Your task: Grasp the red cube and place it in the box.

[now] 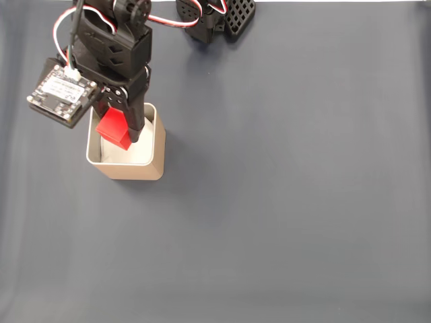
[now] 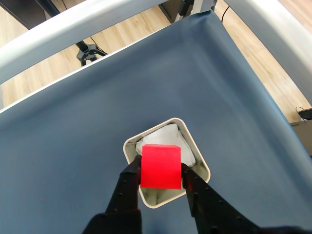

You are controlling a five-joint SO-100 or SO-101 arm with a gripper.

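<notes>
The red cube [image 1: 113,129] [image 2: 161,166] hangs over the opening of the box [image 1: 156,153] [image 2: 197,150], a tan square container with white lining inside. My gripper [image 1: 119,136] [image 2: 161,175] is shut on the cube, one black finger pressing each side. In the wrist view the cube covers the near half of the box's opening, and the white lining shows behind it. In the fixed view the arm reaches down from the top left, and the cube sits at rim height inside the box's outline.
A dark blue cloth [image 1: 283,202] covers the table. The arm's base and a black perforated part [image 1: 236,17] stand at the top edge. A circuit board [image 1: 62,91] sticks out left of the gripper. Pale rails and wood floor lie beyond the cloth's edge in the wrist view.
</notes>
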